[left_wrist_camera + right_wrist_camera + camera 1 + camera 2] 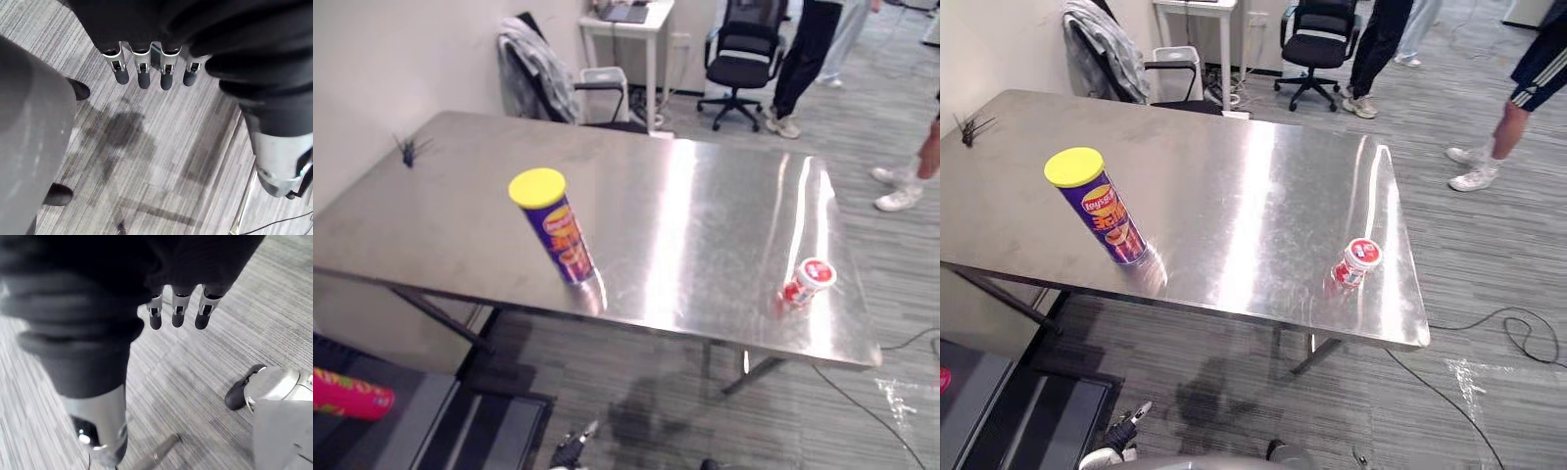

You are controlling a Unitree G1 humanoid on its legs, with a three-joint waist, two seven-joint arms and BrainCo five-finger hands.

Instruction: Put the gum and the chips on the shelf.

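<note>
A purple chips can (560,233) with a yellow lid stands upright near the steel table's (695,206) front edge. The red-and-white gum tub (808,282) stands upright close to the front right corner (little margin there). Wide bare steel separates them. The left hand (144,73) and right hand (178,313) hang over carpet, fingers loosely straight and empty, so neither item is picked up yet.

A chips can (558,230) is set on the table (705,196) toward its left front. A gum tub (808,281) is placed near the right front corner, well apart. An office chair (744,54) is seen behind the table.
</note>
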